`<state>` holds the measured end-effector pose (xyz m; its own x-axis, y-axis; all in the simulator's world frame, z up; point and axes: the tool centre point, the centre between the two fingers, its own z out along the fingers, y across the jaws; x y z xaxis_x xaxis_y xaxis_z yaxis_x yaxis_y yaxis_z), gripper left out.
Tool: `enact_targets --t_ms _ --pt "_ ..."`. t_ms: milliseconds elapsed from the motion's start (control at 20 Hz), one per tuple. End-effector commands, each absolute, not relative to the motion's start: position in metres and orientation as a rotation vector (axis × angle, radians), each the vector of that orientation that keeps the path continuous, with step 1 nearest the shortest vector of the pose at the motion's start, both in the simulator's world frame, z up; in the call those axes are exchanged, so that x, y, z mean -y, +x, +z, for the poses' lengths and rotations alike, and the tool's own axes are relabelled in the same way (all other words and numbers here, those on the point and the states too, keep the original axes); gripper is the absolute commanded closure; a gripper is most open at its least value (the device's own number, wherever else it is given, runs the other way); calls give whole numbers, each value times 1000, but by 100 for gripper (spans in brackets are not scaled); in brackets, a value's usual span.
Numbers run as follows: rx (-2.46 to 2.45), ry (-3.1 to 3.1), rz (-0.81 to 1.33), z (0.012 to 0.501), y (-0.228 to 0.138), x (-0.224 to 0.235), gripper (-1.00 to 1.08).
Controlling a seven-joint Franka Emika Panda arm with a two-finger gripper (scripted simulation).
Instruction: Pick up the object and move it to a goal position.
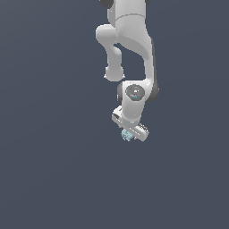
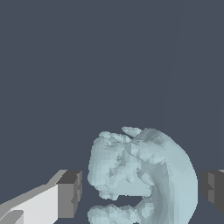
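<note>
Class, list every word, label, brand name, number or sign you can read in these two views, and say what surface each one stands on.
None: no readable text in either view. The arm, the gripper, its fingers, the pale blue-white object and the plain dark background bear no lettering, number or sign.

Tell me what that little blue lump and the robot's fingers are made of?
It's a simulator picture, so these are guesses. The lump looks like pale, chalky stone or rough clay: matte, bumpy, faceted, with no shine. The fingers look like hard grey plastic or metal: flat, square-edged and smooth. The gripper sits around the lump with gaps showing.
</note>
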<state>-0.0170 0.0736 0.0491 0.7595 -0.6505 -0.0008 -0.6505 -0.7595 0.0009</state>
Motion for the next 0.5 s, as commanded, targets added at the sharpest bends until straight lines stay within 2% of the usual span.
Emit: enact_targets --t_ms 0,150,200,450 --pt "1090 2946 0 42 -16 -74 -92" --pt "1090 2946 0 39 -16 -74 -92" --pt "1090 2946 0 39 -16 -74 108" --pt "1090 2946 0 39 -16 -74 108"
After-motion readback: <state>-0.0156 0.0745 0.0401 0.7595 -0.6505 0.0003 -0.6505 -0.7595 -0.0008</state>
